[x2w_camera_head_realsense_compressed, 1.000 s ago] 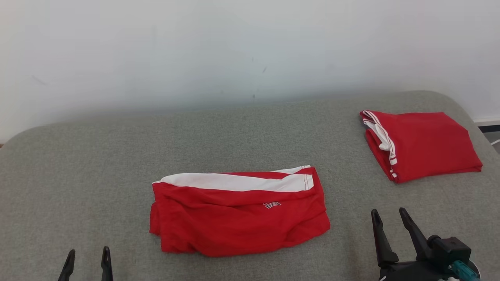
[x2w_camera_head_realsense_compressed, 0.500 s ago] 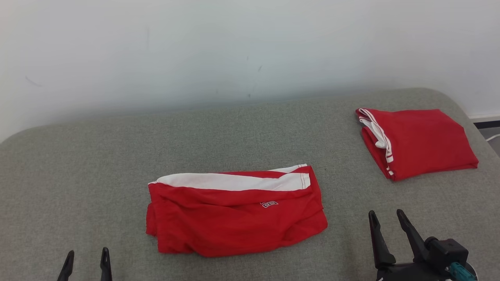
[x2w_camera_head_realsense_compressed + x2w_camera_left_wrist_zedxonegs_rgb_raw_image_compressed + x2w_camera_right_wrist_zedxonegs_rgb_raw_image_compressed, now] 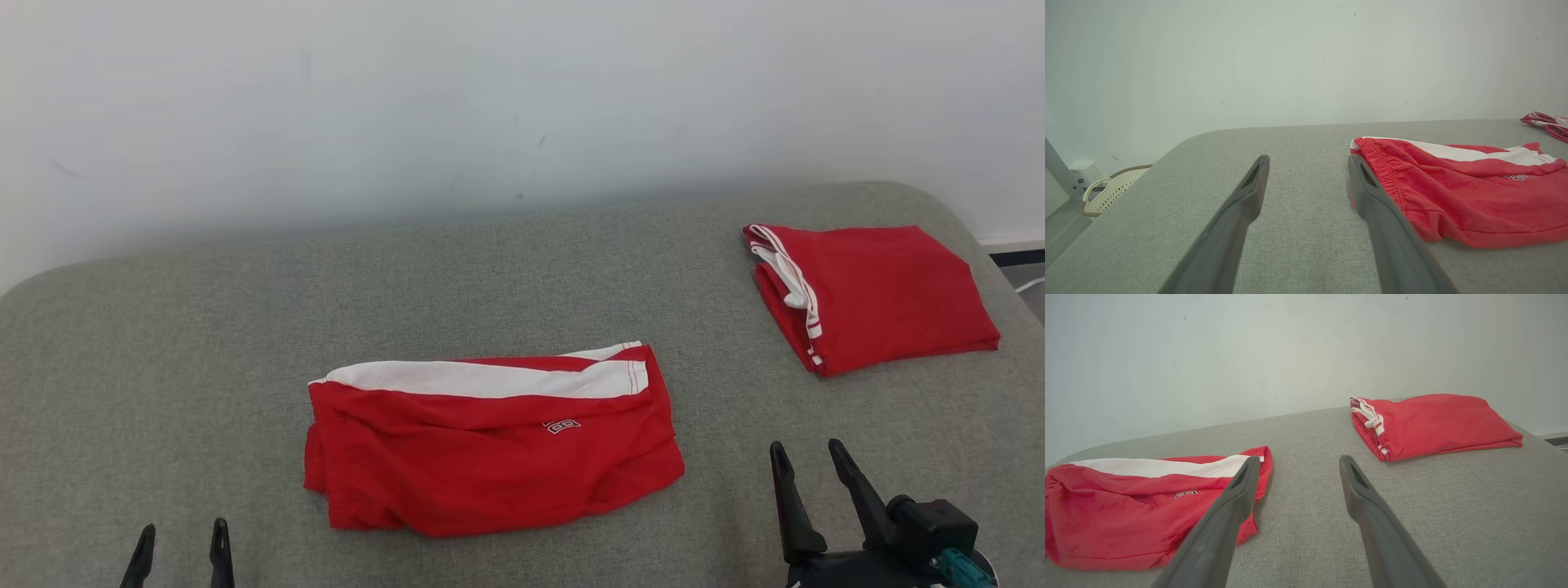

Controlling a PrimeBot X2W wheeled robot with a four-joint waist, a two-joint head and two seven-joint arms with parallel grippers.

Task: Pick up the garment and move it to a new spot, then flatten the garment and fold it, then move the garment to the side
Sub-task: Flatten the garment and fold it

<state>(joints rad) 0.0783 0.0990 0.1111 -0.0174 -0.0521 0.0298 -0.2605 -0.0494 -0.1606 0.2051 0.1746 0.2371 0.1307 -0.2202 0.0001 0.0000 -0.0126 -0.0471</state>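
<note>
The garment [image 3: 882,294] lies folded into a red rectangle at the table's far right, its white-and-red striped trim on the left edge; no lettering shows. The right wrist view has the garment [image 3: 1433,424] ahead and to the right, and the left wrist view catches a corner of the garment [image 3: 1543,122]. My right gripper [image 3: 807,447] stands open over the bare table, nearer me than the garment and apart from it; it is also open in its own view [image 3: 1299,459]. My left gripper [image 3: 183,527] is open at the lower left, and open in its own view [image 3: 1308,160].
A second red piece with a white band and small logo [image 3: 490,445] lies rumpled mid-table between the grippers, its elastic edge [image 3: 1372,151] just right of my left fingers. The grey padded table [image 3: 204,343] has rounded corners against a white wall. A pale basket [image 3: 1110,190] sits on the floor, left.
The whole head picture has shifted slightly, so the camera has moved. Both garments and both grippers stay where they were.
</note>
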